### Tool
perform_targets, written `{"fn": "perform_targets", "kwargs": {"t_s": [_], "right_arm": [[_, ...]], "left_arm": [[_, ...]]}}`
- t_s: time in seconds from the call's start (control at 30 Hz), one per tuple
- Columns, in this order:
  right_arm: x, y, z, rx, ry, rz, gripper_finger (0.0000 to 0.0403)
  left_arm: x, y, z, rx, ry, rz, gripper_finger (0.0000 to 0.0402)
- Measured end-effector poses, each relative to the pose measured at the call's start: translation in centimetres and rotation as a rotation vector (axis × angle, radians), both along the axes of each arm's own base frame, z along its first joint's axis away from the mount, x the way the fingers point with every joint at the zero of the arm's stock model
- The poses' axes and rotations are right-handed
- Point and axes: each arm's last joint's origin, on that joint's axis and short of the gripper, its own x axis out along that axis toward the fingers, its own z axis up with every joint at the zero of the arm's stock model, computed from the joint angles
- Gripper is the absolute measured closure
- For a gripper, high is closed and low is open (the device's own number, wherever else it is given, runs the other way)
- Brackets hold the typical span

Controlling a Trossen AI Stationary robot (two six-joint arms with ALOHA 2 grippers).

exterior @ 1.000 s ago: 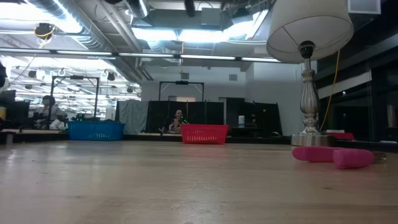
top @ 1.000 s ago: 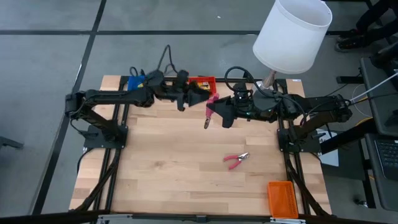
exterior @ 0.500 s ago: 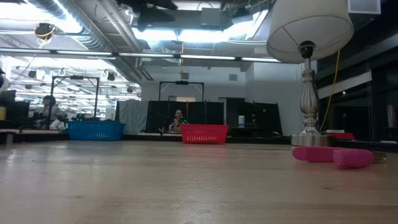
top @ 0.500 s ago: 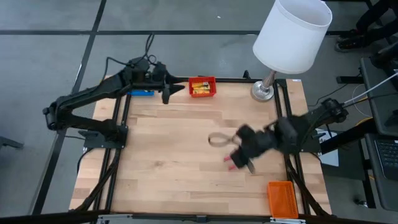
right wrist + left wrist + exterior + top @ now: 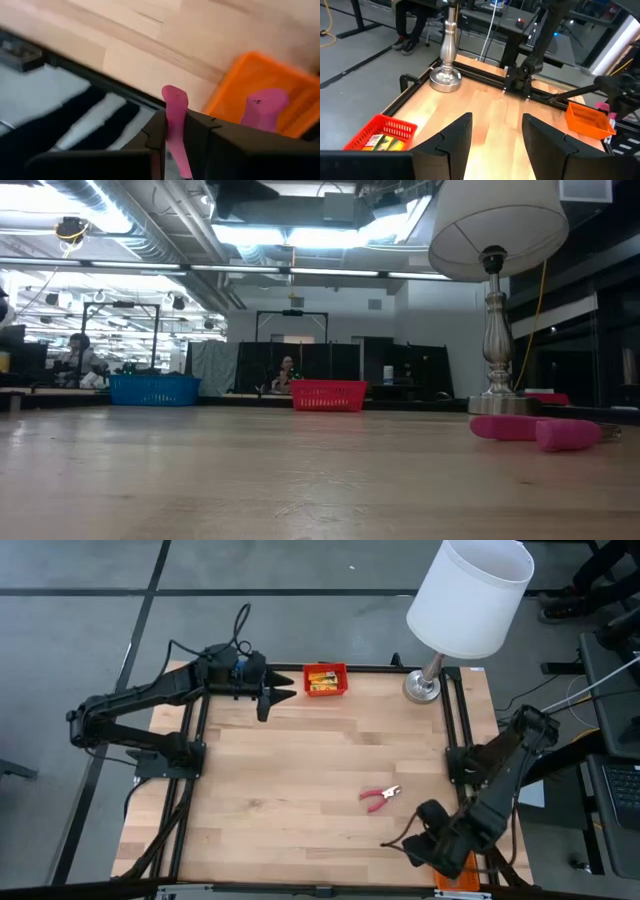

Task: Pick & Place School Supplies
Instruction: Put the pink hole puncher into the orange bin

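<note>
One pink-handled pliers [image 5: 380,798] lies flat on the table right of centre and shows in the low view as pliers [image 5: 535,430]. A second pink-handled pliers [image 5: 176,125] sits in my shut right gripper [image 5: 175,131]. That right gripper [image 5: 415,843] hovers at the near right corner, over the orange tray [image 5: 458,870]. Yellow packets [image 5: 322,680] lie in the red tray [image 5: 341,680] at the far edge. My left gripper [image 5: 492,145] is open and empty. It hangs by the far left corner, as the left gripper [image 5: 278,696] shows, and points toward the red tray. My right gripper pinches one pink handle [image 5: 175,112] of the pliers between its two fingers. The other handle [image 5: 262,107] sticks out free to one side. The tool is lifted clear, over the orange tray [image 5: 260,75]. The metal tip is hidden behind the fingers.
A white-shaded lamp stands on its metal base [image 5: 423,688] at the far right corner. The blue tray [image 5: 155,390] sits at the far left. Bare wood lies across the table's middle and near left. A black frame rail [image 5: 520,82] runs along the table's edges.
My right gripper carried the pink-handled pliers from beside the red tray, across the table's middle, to the near right corner over the orange tray. My left arm drew back from the far middle toward the far left corner. The pliers on the table stayed put.
</note>
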Motion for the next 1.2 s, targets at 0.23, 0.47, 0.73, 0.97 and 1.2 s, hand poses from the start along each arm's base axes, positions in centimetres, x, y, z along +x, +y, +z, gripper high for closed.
{"fn": "perform_targets", "kwargs": {"t_s": [0.23,0.47,0.73,0.97,1.2], "right_arm": [[-1.8,0.5,-3.8,-0.030,0.052,-0.148,0.0364],[-3.0,0.4,-5.6,-0.072,0.078,-0.118,0.0364],[-5.3,1.1,-6.4,-0.093,0.110,-0.028,0.0364],[-6.7,1.7,-6.8,-0.097,0.109,0.030,0.0364],[-7.3,1.9,-7.4,-0.087,0.084,0.083,0.0363]], "left_arm": [[0.7,-0.9,-0.3,-0.020,0.007,-0.003,0.0233],[1.0,-1.5,-0.3,-0.056,-0.002,0.024,0.0233],[1.1,-1.8,-0.3,-0.064,-0.004,0.080,0.0233],[1.0,-1.7,-0.3,-0.088,-0.012,0.139,0.0233],[1.0,-1.7,-0.2,-0.118,-0.027,0.190,0.0233]]}}
